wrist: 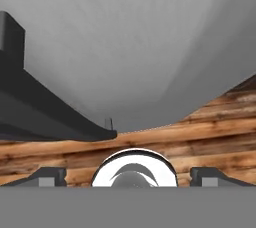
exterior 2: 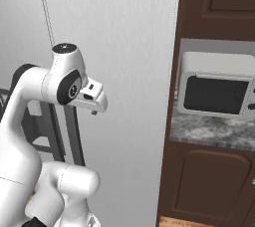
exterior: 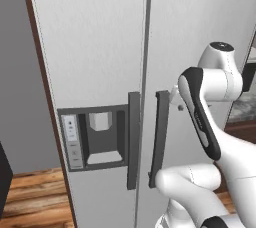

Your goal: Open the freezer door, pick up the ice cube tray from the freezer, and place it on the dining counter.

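The freezer door (exterior: 95,47), light grey with a dark dispenser panel (exterior: 97,137), stands shut, its dark bar handle (exterior: 133,139) along its right edge. The freezer's inside and the ice cube tray are hidden behind it. The dining counter is out of view. My gripper (exterior: 176,97) (exterior 2: 94,104) hangs in front of the plain wider door (exterior: 200,22), just right of the top of that door's handle (exterior: 160,137). In the hand view my gripper (wrist: 129,177) is open, its fingertips (wrist: 47,176) wide apart with nothing between them, and a dark bar handle (wrist: 45,117) runs along the left.
Right of the fridge, a white microwave (exterior 2: 214,89) stands on a short stone counter (exterior 2: 209,131) over dark brown cabinets (exterior 2: 209,186). Wooden floor (exterior: 35,197) lies below, and a grey wall (exterior: 17,97) is on the left. My own arm fills the space before the plain door.
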Robot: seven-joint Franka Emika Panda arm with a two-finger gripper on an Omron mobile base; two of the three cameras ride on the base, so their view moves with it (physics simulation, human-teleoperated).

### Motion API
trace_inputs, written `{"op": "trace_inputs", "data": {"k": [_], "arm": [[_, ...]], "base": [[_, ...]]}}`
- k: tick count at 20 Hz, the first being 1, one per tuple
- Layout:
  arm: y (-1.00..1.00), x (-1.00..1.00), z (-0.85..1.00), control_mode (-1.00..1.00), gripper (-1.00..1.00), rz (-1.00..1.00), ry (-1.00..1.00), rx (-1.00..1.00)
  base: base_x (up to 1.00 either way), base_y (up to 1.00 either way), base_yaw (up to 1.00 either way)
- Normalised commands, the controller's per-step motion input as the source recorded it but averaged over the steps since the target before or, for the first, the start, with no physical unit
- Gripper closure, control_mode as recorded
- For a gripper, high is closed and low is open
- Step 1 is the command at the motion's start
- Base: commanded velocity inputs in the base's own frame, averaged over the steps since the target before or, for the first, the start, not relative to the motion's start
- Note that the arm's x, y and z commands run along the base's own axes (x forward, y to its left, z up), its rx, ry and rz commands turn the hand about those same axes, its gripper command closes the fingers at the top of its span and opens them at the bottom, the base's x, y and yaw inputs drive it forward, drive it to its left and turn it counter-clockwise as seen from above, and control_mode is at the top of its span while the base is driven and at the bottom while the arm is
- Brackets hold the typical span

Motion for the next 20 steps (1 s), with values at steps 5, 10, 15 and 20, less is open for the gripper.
{"op": "trace_inputs", "data": {"k": [5, 10, 15, 20], "arm": [[0.0, 0.0, 0.0, 1.0, -1.0, 0.0, 0.0, 0.0], [0.0, 0.0, 0.0, 1.0, -1.0, 0.0, 0.0, 0.0], [0.0, 0.0, 0.0, 1.0, -1.0, 0.0, 0.0, 0.0], [0.7, -0.37, -0.04, -1.0, -1.0, -0.06, -0.04, -0.06]], "base": [[0.0, -0.5, 0.0], [0.02, -0.73, 0.0], [0.01, -0.22, 0.0], [0.0, 0.0, 0.0]]}}
